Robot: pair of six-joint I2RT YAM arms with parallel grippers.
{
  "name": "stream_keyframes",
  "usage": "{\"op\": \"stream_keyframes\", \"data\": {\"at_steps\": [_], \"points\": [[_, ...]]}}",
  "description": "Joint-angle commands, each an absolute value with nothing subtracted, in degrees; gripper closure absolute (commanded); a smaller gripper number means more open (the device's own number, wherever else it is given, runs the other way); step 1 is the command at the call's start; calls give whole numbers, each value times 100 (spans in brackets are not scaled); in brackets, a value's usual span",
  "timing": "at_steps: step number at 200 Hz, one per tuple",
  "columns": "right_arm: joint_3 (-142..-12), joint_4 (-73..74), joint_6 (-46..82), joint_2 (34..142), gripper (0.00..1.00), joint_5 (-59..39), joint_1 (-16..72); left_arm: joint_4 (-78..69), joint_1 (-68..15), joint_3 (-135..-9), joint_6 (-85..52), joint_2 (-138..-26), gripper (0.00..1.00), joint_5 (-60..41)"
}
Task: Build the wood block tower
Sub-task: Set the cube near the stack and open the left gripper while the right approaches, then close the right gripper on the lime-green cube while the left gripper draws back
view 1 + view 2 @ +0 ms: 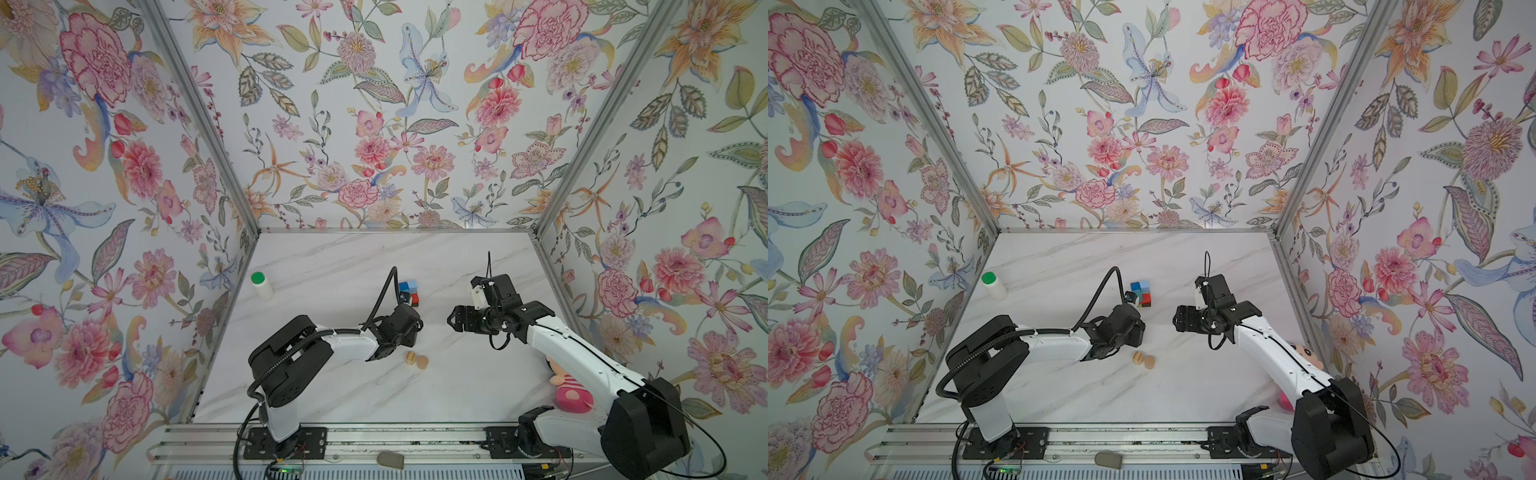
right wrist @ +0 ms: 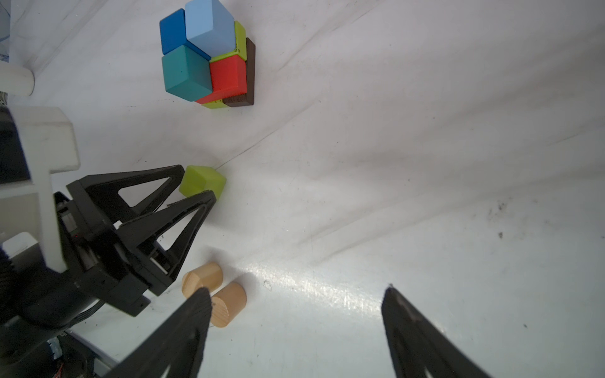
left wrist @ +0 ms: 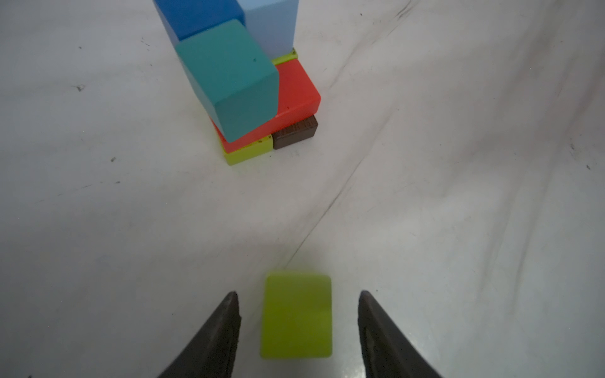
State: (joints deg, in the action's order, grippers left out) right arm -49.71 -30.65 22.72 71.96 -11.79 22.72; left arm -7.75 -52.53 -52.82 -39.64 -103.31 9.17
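The tower [image 2: 209,55] is a compact stack: yellow-green and dark brown blocks at the bottom, red above, then teal and two blue blocks on top. It shows in both top views [image 1: 409,291] [image 1: 1140,293] and in the left wrist view [image 3: 248,81]. My left gripper [image 3: 298,293] is open, with a loose yellow-green block [image 3: 296,315] [image 2: 203,181] between its fingers and a gap on each side. The block looks blurred. Two tan rounded pieces [image 1: 417,360] [image 2: 214,293] lie side by side on the table, nearer the front. My right gripper [image 2: 296,289] hangs open and empty, right of them.
A white bottle with a green cap [image 1: 262,286] stands at the back left. A pink plush doll [image 1: 571,390] lies at the right, partly under the right arm. The marble table [image 1: 332,257] is walled on three sides; a rail [image 1: 374,440] runs along the front.
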Motion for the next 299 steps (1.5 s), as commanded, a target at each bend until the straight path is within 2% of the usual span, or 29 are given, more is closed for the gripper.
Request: {"op": "stream_keyframes", "data": {"at_steps": [1, 50, 70, 111, 121, 143, 202, 269, 299], "points": [[-5151, -3233, 2298, 7224, 16, -1163, 2267, -749, -5336, -5294, -3830, -9964, 40, 981], [-5430, -3300, 2600, 7566, 18, -945, 2613, -371, -5229, -4817, -3473, -9007, 38, 1486], [-5583, -3307, 2793, 7781, 19, -826, 2877, -307, -5085, -4400, -3425, -8285, 36, 1596], [-6057, -3334, 3216, 8398, 21, -576, 3451, -189, -4962, -3538, -3334, -7085, 28, 1917], [-6199, -3353, 3339, 8591, 21, -548, 3578, -192, -4958, -3329, -3372, -6817, 23, 1967], [-6491, -3371, 3569, 8992, 21, -499, 3943, -236, -4951, -2892, -3498, -6267, 1, 2028], [-7309, -3549, 3940, 9977, 25, -330, 4386, -202, -4872, -2284, -3507, -5427, 1, 2162], [-7775, -3718, 4321, 10592, 35, -38, 4531, -382, -4781, -2044, -3322, -5164, 1, 1887], [-7922, -3792, 4427, 10781, 36, 41, 4578, -493, -4767, -1953, -3317, -5133, 1, 1766]]}}
